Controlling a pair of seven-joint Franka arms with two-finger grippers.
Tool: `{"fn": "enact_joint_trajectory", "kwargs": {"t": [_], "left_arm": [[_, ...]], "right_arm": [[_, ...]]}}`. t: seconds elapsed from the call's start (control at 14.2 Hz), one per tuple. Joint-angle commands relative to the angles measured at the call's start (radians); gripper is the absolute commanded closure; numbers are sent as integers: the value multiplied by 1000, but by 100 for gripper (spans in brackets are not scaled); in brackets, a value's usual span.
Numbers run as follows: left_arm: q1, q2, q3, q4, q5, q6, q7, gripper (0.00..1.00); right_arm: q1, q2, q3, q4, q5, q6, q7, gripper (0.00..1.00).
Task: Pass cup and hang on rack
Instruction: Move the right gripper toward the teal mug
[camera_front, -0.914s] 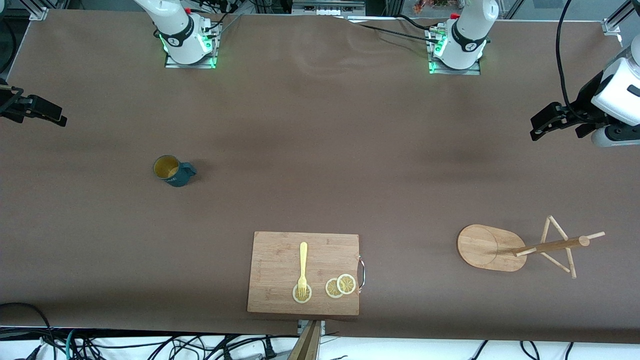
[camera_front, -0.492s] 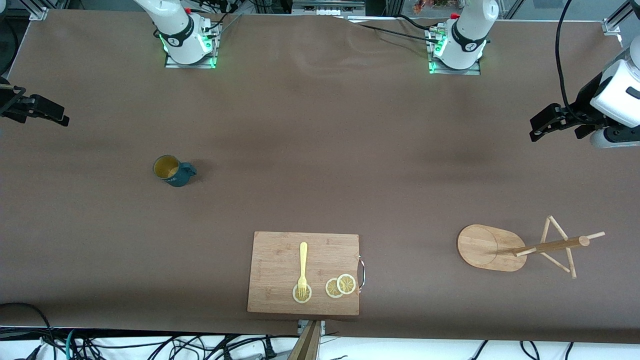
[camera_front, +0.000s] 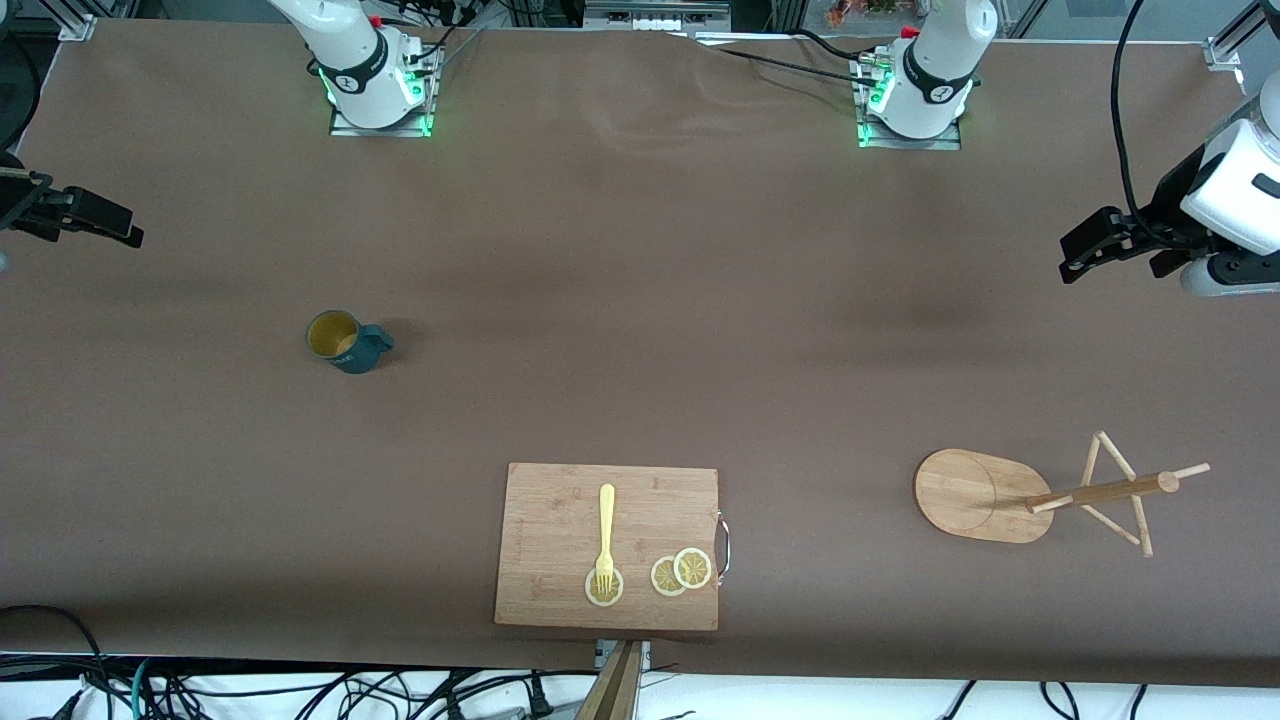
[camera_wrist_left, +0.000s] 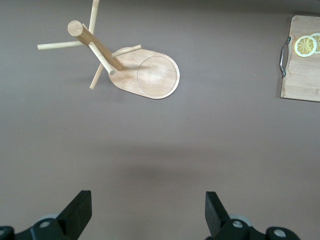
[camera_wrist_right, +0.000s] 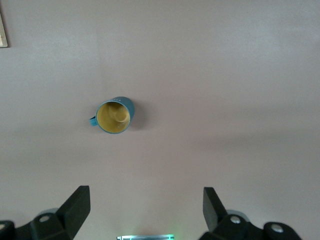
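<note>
The cup (camera_front: 345, 342), dark teal with a yellow inside, stands upright on the brown table toward the right arm's end, its handle pointing at the left arm's end. The right wrist view shows the cup (camera_wrist_right: 114, 116) from above. My right gripper (camera_front: 110, 222) hangs open and empty over the table's edge at that end, well apart from the cup; its fingers (camera_wrist_right: 75, 205) are spread wide. The wooden rack (camera_front: 1000, 497) stands nearer the front camera toward the left arm's end, also seen as the rack (camera_wrist_left: 125, 62). My left gripper (camera_front: 1078, 255) hovers open and empty over bare table, fingers (camera_wrist_left: 80, 210) wide apart.
A bamboo cutting board (camera_front: 560, 510) lies near the front edge at mid-table with a yellow fork (camera_front: 605, 535) and lemon slices (camera_front: 680, 572) on it. The board's handle end (camera_wrist_left: 300, 75) shows in the left wrist view. Bare brown table lies between cup and rack.
The right gripper has shifted a little toward the table's middle. The left arm, the cup and the rack have not visibly moved.
</note>
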Motion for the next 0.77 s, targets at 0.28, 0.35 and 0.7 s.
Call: {"fn": "enact_joint_trajectory", "kwargs": {"t": [0.28, 0.35, 0.7], "left_arm": [[2, 13, -4, 32, 26, -5, 24, 0], [2, 13, -4, 30, 28, -5, 24, 0], [1, 13, -5, 30, 28, -5, 24, 0]], "right_arm": [[19, 20, 28, 26, 0, -13, -2, 0], [36, 27, 29, 27, -25, -13, -2, 0], [74, 26, 32, 27, -56, -13, 2, 0]]}}
